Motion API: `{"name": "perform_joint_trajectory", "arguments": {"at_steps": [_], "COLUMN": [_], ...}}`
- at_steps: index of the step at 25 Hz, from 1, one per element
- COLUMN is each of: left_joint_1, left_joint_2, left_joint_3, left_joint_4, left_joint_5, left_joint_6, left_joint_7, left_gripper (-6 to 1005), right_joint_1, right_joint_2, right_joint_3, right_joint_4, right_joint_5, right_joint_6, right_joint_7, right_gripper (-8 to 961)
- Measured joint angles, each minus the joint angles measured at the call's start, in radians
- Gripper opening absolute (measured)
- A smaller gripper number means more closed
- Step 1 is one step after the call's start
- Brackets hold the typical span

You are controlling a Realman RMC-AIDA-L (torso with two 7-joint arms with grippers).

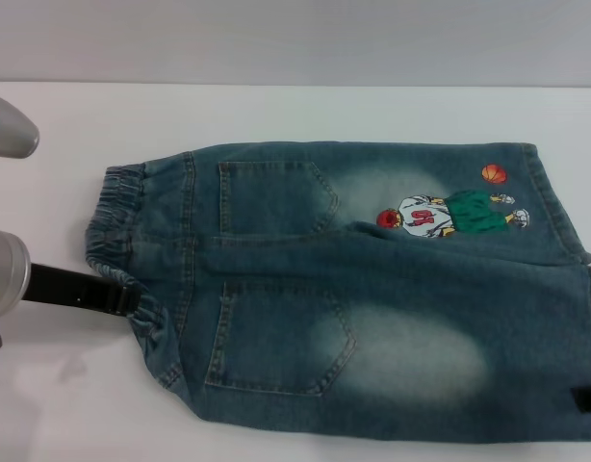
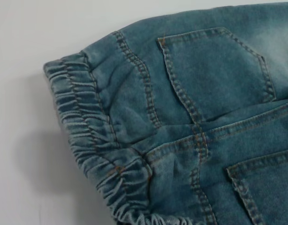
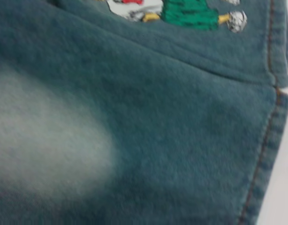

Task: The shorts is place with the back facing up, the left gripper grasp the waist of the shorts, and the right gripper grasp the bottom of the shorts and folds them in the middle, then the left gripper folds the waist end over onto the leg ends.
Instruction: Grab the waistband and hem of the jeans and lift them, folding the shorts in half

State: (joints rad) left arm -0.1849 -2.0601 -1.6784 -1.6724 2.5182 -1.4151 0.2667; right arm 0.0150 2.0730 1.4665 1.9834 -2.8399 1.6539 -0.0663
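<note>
We see a plain white table [image 1: 305,111] under soft even light, a pale grey wall [image 1: 295,38] behind its far edge, faint shadows on the tabletop

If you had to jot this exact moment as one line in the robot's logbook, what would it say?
shorts: flat, back up, unfolded | left end effector: at waistband | right end effector: at leg hem, barely visible | table: white

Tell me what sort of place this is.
Probably a lab test bench: a bare white table against a plain grey wall, with only blue-green washed denim shorts laid out and the black two-pronged left gripper at their waistband.
</note>
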Motion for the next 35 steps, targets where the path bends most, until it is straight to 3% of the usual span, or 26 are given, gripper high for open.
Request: {"name": "perform_joint_trajectory", "arguments": {"at_steps": [35], "left_joint_1": [-0.002], "left_joint_2": [0.0], "left_joint_3": [0.022], "left_joint_4": [-0.001], "left_joint_5": [0.001], "left_joint_6": [-0.006], "left_joint_7": [-0.003], "left_gripper": [58], "right_joint_1": [-0.025], "right_joint_2": [0.001], "right_joint_3": [-0.002], "right_joint_4": [-0.054], "right_joint_5": [-0.027], "right_joint_6": [0.0], "right_joint_7": [-0.009], "right_gripper": [700]}}
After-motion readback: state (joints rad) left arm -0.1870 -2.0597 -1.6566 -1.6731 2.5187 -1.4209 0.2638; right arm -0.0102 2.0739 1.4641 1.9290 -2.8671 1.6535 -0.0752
